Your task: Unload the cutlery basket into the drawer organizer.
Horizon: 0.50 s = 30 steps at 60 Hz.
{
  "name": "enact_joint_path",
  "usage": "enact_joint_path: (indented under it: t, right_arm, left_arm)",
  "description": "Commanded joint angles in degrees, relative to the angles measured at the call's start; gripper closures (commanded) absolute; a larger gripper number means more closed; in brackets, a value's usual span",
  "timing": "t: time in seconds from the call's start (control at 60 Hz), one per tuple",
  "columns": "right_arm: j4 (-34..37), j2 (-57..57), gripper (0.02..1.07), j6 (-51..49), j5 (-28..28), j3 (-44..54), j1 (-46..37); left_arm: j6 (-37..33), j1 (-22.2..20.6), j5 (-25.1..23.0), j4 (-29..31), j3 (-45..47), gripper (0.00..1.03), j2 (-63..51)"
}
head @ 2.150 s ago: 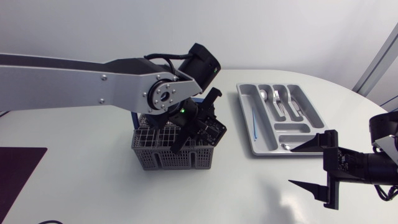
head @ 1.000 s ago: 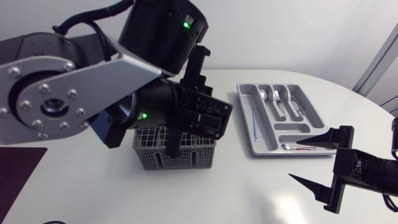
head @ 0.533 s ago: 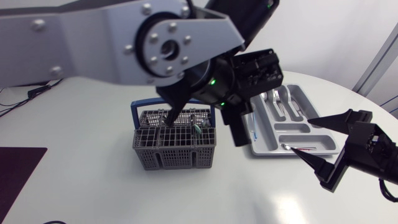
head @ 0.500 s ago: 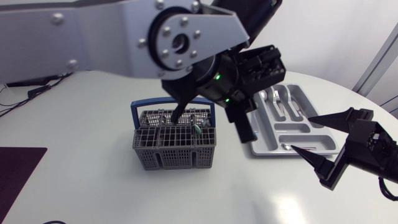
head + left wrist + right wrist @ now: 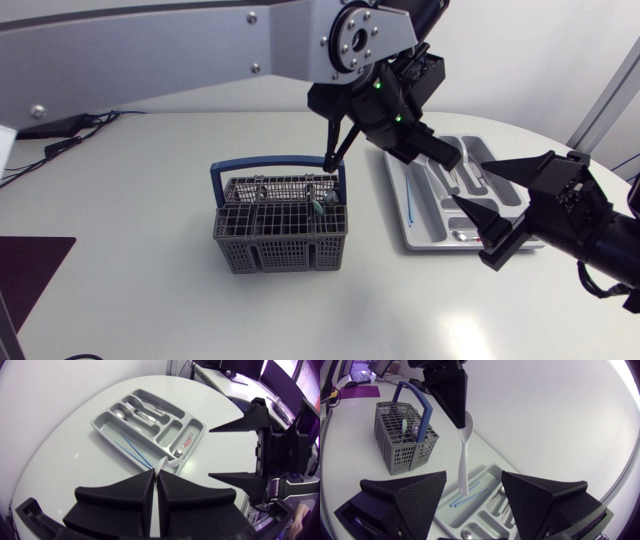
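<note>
The left end effector [image 5: 156, 476] is closed on a white spoon [image 5: 462, 455]. Its arm enters at the upper left of the head view and reaches past centre. The spoon hangs nearly upright below the fingertips, in the air above the drawer organizer [image 5: 170, 434]. Its lower end is over the long compartment holding two blue sticks [image 5: 135, 450]. The pinch appears to sit at the bowl end, with the handle pointing down.

The right end effector [image 5: 472, 184], at the lower right of the head view, is open and empty, fingers well apart and facing the spoon. The grey cutlery basket [image 5: 280, 235], with its blue handle, stands at the centre of the head view on the white worktop [image 5: 150, 290]. A pale green item [image 5: 316, 208] lies inside it, so unloading is judged unfinished.

Handling (judgement): the spoon looks like plastic or glazed ceramic, so it should be stiff, light and smooth, and liable to swivel or slip in a two-sided pinch. If it is ceramic, a drop could chip it, so release low. A hold at mid-handle would be steadier than one on the curved bowl. Metal cutlery [image 5: 137, 410] occupies the adjoining compartments, and a red-handled piece [image 5: 188, 440] lies in a short one.

Writing: no brand, label or legible print shows on any item. The only marks are green indicator lights [image 5: 378, 85] on the left arm.
</note>
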State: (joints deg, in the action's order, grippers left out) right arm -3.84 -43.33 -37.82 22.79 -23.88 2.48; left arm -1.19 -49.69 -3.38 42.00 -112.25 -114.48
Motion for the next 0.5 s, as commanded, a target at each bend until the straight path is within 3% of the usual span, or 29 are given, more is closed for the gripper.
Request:
enact_joint_path:
  t: [0.0,0.133,0.483]
  right_arm:
    - [-2.0,-2.0,0.36,3.3,-1.3,1.6,1.7]
    - [-7.1,-3.9,0.48,4.6,-4.2,2.9,3.8]
    - [-17.5,-9.3,0.57,4.7,-11.7,4.2,10.7]
  left_arm:
    - [5.5,1.0,-2.4,0.6,-2.9,1.00,-1.5]
    - [7.6,1.7,-5.0,0.8,-2.9,1.00,-2.0]
    - [10.1,5.2,-11.2,1.4,-3.0,1.00,-2.6]
